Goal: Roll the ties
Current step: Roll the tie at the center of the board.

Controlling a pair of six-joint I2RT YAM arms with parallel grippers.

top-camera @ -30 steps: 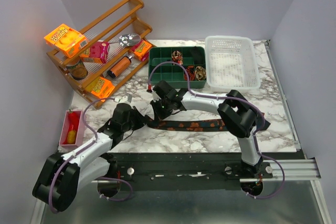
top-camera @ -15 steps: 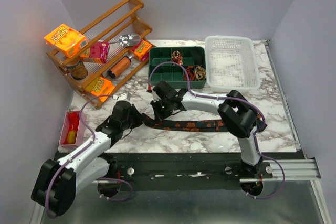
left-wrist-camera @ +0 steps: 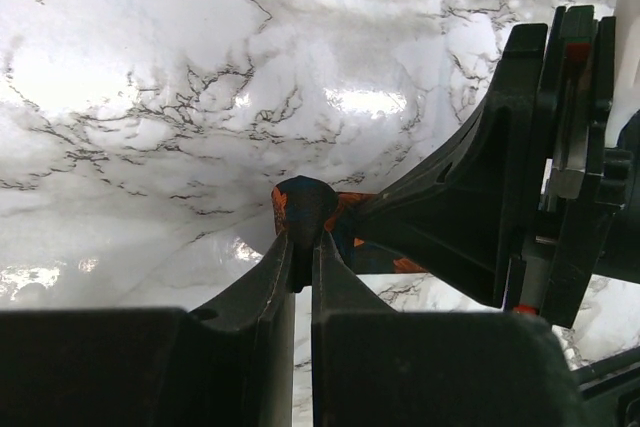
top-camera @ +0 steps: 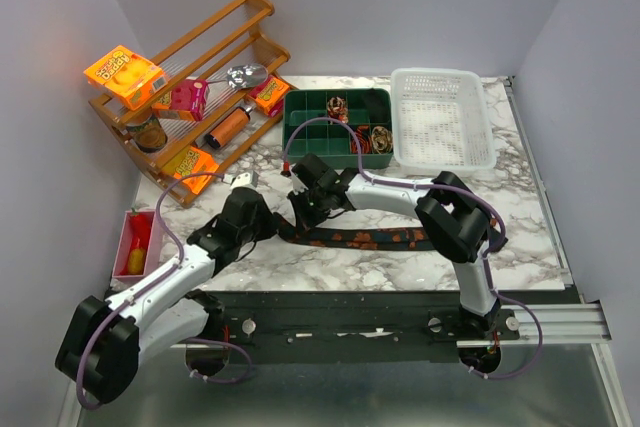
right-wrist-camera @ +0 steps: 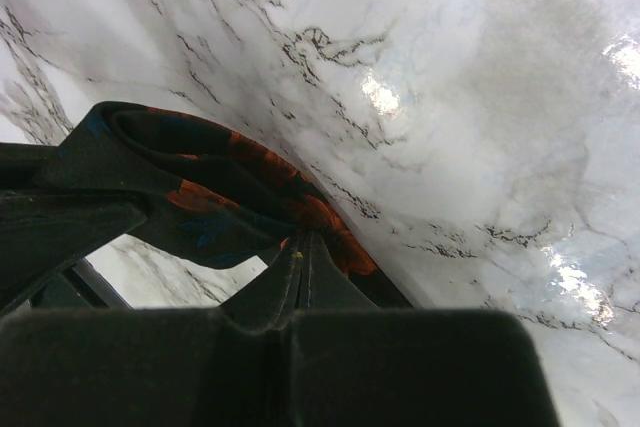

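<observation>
A dark tie point(top-camera: 370, 239) with orange-red blotches lies stretched along the marble near the front edge. Its left end is lifted between both grippers. My left gripper point(top-camera: 268, 229) is shut on the tie's end fold point(left-wrist-camera: 303, 209). My right gripper point(top-camera: 300, 215) is shut on the tie point(right-wrist-camera: 250, 182) just right of that, its fingers point(right-wrist-camera: 305, 272) pinching the fabric edge. The right gripper's body shows in the left wrist view point(left-wrist-camera: 520, 177), close beside the fold. Rolled tie coils point(top-camera: 337, 107) sit in the green divided tray point(top-camera: 300, 107) at the back.
A white mesh basket point(top-camera: 443, 117) stands right of the green tray. A wooden rack point(top-camera: 190, 87) with orange snack packets and a bottle is at the back left. A pink bin point(top-camera: 133, 243) sits at the left edge of the table.
My left gripper has barely moved. The right gripper has not moved.
</observation>
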